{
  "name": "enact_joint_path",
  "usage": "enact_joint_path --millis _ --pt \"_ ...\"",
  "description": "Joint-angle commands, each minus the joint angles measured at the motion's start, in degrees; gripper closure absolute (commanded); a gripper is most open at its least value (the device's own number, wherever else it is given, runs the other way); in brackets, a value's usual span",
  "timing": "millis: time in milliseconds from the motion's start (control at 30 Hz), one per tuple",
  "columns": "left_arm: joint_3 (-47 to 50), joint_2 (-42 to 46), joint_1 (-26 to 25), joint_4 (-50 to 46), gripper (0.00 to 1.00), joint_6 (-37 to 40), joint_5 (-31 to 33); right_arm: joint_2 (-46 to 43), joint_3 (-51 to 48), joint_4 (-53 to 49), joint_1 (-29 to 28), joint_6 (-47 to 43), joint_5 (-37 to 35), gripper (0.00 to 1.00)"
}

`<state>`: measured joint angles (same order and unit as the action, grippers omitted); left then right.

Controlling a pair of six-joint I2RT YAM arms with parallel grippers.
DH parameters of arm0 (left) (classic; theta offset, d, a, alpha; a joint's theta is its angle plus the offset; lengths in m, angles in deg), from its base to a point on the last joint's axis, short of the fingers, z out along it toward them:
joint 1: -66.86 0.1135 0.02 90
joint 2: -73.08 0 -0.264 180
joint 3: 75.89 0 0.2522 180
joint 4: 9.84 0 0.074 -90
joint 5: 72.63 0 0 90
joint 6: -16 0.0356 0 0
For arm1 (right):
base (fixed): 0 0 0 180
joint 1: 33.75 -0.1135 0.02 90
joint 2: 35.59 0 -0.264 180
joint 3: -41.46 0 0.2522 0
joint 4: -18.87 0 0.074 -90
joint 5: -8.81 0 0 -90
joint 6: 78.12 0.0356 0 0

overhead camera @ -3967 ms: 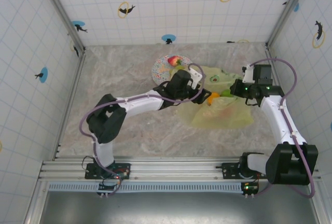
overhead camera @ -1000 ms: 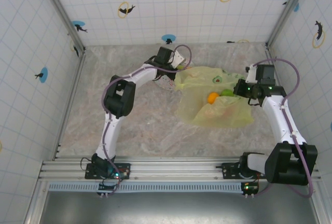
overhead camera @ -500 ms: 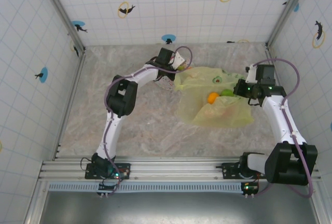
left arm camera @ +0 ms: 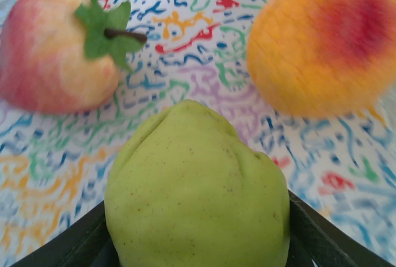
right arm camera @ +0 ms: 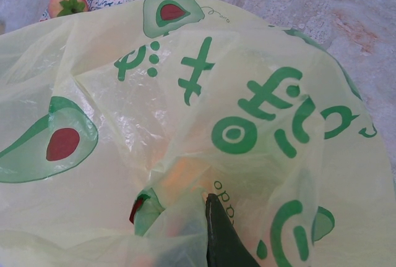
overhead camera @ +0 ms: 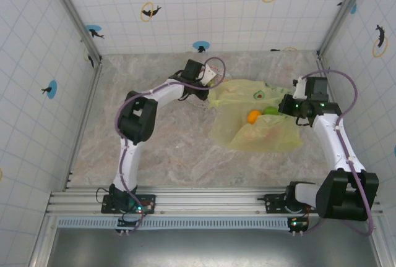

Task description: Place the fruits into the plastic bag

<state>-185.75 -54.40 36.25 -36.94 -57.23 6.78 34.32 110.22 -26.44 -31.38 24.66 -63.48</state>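
Observation:
A green fruit [left arm camera: 198,193] sits on the patterned white plate [left arm camera: 185,50], and my left gripper [left arm camera: 198,242] has a dark finger pressed against each of its sides. A peach-pink fruit with a green leaf [left arm camera: 55,50] and an orange-red fruit [left arm camera: 322,38] lie beyond it on the same plate. From above, the left gripper [overhead camera: 207,83] is at the bag's far-left corner. The yellow-green plastic bag [overhead camera: 260,131] holds an orange fruit [overhead camera: 253,116] and a green one [overhead camera: 270,110]. My right gripper [overhead camera: 286,105] is shut on the bag's film [right arm camera: 185,94] at its right edge.
Tiled walls enclose the marble table [overhead camera: 161,143] on three sides. The plate's edge with a red fruit [right arm camera: 67,1] peeks out behind the bag in the right wrist view. The left arm's elbow [overhead camera: 136,122] stands over the table's left half.
My left arm left the bag's opening and reached to the plate. In the last second its jaws narrowed around the green fruit and its elbow swung left. The right arm stayed put.

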Motion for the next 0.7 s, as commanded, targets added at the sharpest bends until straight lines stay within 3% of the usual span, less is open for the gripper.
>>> enact_joint_path --millis 0,233,400,533,667 --pt "7.2 10.58 0.28 6.08 0.42 -4.21 2.12 -0.58 -0.68 0.53 0.44 -0.31 0.76 1.0" --pt "23.52 29.14 1.7 15.92 0.43 -11.51 2.5 -1.74 -0.95 1.3 0.09 0.14 1.84 1.0" --pt "30.35 42.64 0.77 22.68 0.42 -15.98 -6.8 -1.97 -0.99 1.8 -0.52 0.47 2.11 1.0" --pt "32.2 48.92 -5.33 23.9 0.42 -14.78 -8.63 -1.97 -1.08 2.08 -0.76 0.49 2.06 1.0" --pt "32.07 49.65 -14.38 22.39 0.42 -12.37 -9.47 -1.78 -1.0 2.1 -0.97 0.45 2.06 1.0"
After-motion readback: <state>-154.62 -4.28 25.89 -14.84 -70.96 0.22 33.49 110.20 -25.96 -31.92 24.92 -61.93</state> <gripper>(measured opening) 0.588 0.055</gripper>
